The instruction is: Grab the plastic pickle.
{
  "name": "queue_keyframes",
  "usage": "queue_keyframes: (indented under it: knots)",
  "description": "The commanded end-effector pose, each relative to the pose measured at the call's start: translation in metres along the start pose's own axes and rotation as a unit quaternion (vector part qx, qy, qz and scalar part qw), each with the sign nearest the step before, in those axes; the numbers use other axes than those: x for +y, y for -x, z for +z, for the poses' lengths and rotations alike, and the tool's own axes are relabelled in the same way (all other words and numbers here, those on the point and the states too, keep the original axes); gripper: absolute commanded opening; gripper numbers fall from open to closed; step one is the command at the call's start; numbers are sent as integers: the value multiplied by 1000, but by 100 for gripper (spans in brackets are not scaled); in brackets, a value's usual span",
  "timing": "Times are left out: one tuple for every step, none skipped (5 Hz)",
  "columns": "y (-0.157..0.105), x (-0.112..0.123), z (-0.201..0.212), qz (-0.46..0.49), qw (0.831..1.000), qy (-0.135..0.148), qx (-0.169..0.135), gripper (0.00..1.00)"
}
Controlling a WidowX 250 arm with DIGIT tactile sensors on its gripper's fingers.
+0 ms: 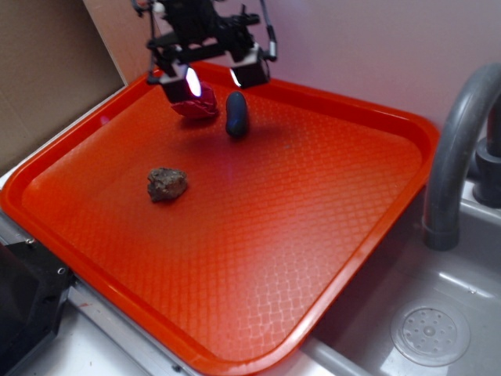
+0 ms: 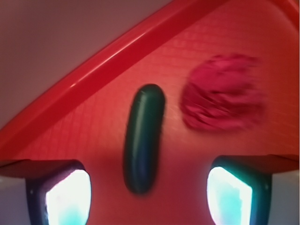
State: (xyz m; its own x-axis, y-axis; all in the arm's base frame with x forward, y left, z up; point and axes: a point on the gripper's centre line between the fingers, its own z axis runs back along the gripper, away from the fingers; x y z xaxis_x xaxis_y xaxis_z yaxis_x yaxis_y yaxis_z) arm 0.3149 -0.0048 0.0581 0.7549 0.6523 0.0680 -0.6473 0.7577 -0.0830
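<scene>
Plainly, the plastic pickle (image 1: pixel 236 114) lay near the far edge of the orange tray (image 1: pixel 329 258), with the hand (image 1: pixel 213 81) spread wide above it and holding nothing. The wrinkly red lump (image 1: pixel 196 107) sat just beside the pickle under one finger, so a descent might have clipped or pinched it instead, and the smooth pickle could have rolled away. No writing or brand was legible.

The plastic pickle (image 2: pixel 143 140) is looking smooth and glossy, while the red lump (image 2: pixel 220 91) is showing a wrinkled, matt skin. The brown lump (image 1: pixel 167 184) is appearing rough and rock-like. The orange tray (image 1: pixel 258 251) is showing a textured, slightly shiny plastic surface.
</scene>
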Motion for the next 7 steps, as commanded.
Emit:
queue_keyframes:
  knots:
    - [-17,-12,-24,-19,1000,15,-9,100]
    - [-13,-12,-29,-45,999,19,-13,21]
    - [-5,-9,-18,-49,998,14,-23,0]
    - [1,-9,11,-83,996,-16,-17,0]
    - [11,-8,60,-153,988,-28,-17,0]
    - [22,-3,97,-197,980,-26,-2,0]
    - [35,2,131,-212,977,-4,10,0]
